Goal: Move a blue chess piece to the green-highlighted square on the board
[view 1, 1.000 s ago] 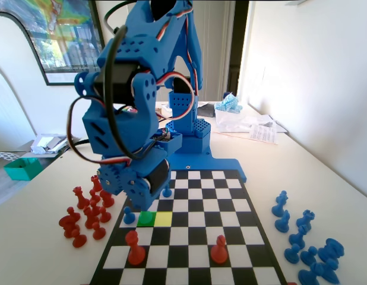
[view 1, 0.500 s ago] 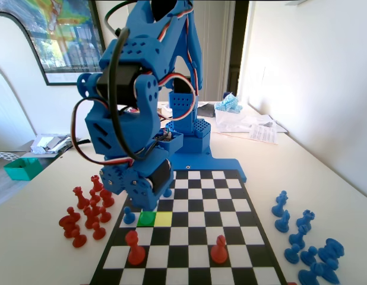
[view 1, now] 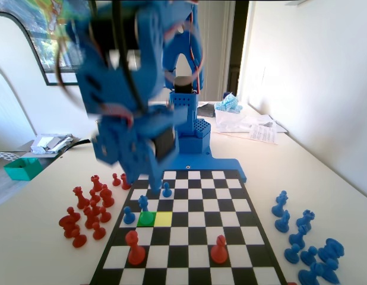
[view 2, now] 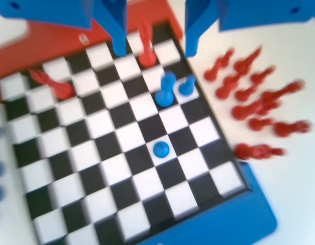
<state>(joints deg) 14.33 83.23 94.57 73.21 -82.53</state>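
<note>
The hand (view 2: 152, 30) hangs from the top edge of the wrist view with its two blue jaws spread apart and nothing between them, raised above the board (view 2: 116, 153); in the fixed view the blue arm is blurred, and its lower end hangs over the board's far left part. In the fixed view the green-highlighted square (view 1: 146, 218) sits at about nine o'clock on the board, one square in from the left edge, with a pale yellow square (view 1: 163, 218) touching its right side. The blue chess piece (view 1: 143, 203) stands upright just beyond the green square, toward twelve o'clock of it; whether its base touches the green is unclear. A second blue pawn (view 1: 129, 215) stands on the square at nine o'clock of the green one, and a third blue pawn (view 1: 167, 190) stands farther off toward one o'clock. Two red pieces (view 1: 135, 248) stand on the near rows, toward six o'clock. On the table (view 1: 41, 237), a cluster of red pieces (view 1: 88, 208) lies at nine o'clock of the board, and a group of blue pieces (view 1: 305, 243) at three o'clock.
</note>
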